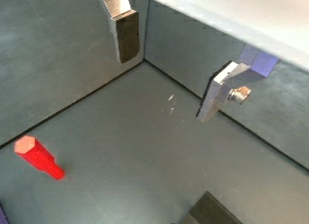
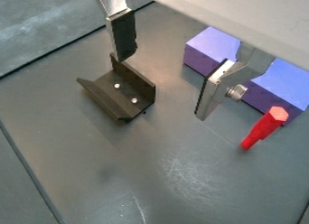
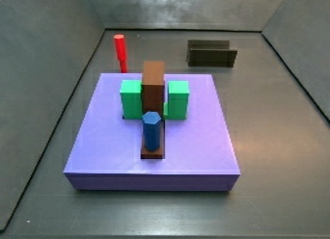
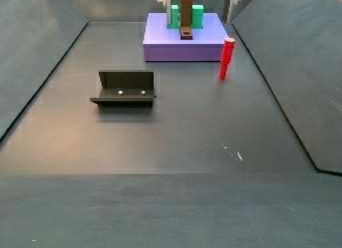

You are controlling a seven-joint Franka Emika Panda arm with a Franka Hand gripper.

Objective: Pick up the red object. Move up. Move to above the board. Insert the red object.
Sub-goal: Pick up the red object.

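Looking down from a wrist view, the gripper [image 1: 169, 70] hangs above the grey bench [image 1: 133, 146], its jaws spread wide with nothing between them; one silver finger [image 1: 126, 33] shows near the wall and its partner sits apart from it. The red object [image 1: 39, 158], a slim peg, stands on the bench well away from the fingers. A corner of the lavender board [image 1: 258, 62] peeks in at the lower left edge.

In a wrist view turned the opposite way, the gripper [image 2: 169, 70] again shows its jaws wide and empty. The dark L-shaped fixture [image 2: 117, 94] sits on the bench just below one finger. The red object [image 2: 262, 130] stands just beside the board [image 2: 212, 51], near its edge.

In a side view, the board [image 3: 154, 146] lies in the foreground, bearing a brown strip [image 3: 153, 98] flanked by two green blocks [image 3: 131, 98], with a blue hexagonal peg [image 3: 151, 130] upright in the strip. The red object [image 3: 120, 52] stands upright behind the board's far corner. The fixture [image 3: 211, 54] rests farther back.

In a side view from the far end, the fixture [image 4: 124, 89] is nearest, the red object [image 4: 226, 58] stands just beside the board [image 4: 183, 44], and the gripper [image 4: 198, 0] is above the board, largely cut off by the frame.
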